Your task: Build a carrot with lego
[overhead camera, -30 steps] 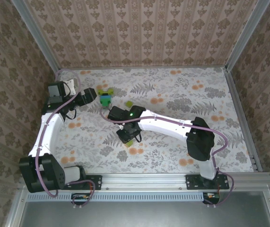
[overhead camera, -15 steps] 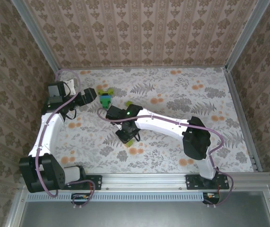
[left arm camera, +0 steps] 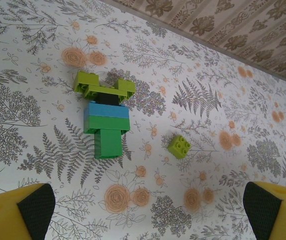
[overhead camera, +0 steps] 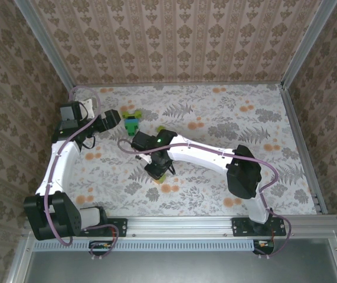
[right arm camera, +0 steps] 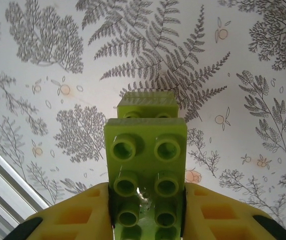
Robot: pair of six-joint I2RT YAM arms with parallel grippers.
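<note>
1. Jaws of your right gripper (right arm camera: 145,212) sit partly closed, clamping a lime-green brick (right arm camera: 145,160).
2. Your left gripper (left arm camera: 148,205) is spread wide, holding nothing.
3. You see the carrot (left arm camera: 106,117) lying on the table (left arm camera: 233,100) ahead of the left gripper, untouched.

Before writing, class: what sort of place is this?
Probably a robot test cell: patterned walls box in the table, left arm and right arm bolt to a metal rail, right claw grips a lime brick.
</note>
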